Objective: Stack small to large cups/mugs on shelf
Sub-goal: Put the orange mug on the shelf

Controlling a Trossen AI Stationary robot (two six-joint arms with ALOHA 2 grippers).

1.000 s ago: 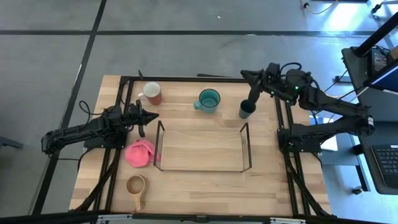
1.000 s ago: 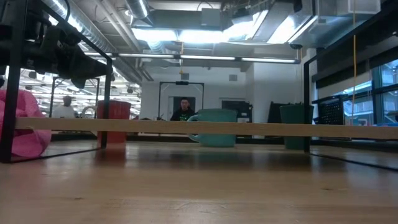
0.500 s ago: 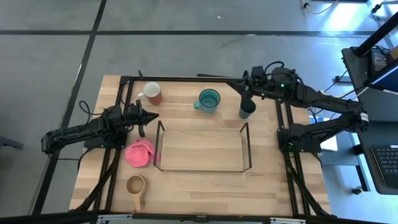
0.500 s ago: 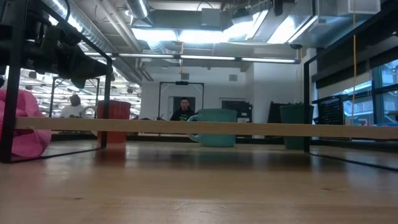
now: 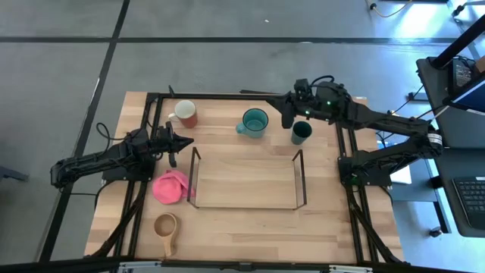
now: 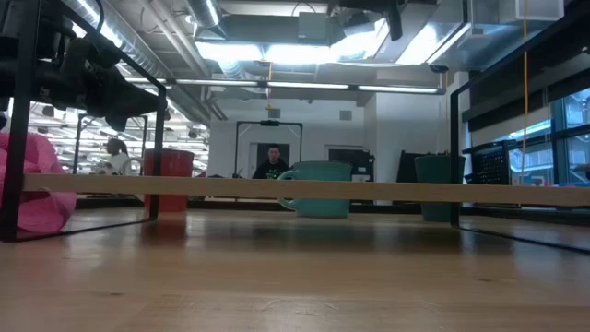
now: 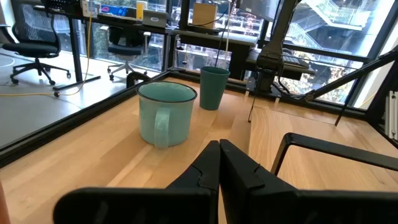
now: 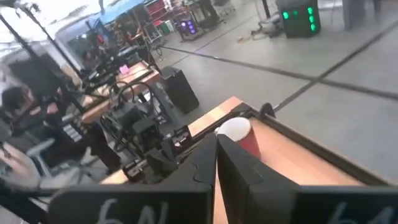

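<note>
1. Right pincer (image 5: 288,114), fingers pressed together and empty, hangs between the teal mug (image 5: 255,122) and small dark green cup (image 5: 301,133)
2. Left pincer (image 5: 176,144), likewise pinched closed, waits beside the shelf (image 5: 245,182)
3. No readable writing shows on the cups

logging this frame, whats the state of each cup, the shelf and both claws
white-rimmed mug: upright, table's far left
teal mug: upright, on table
dark green cup: upright, ungripped
wooden cup: upright, near edge
shelf: holds no cups
left claw: shut, holds nothing
right claw: shut, raised between teal mug and dark green cup
</note>
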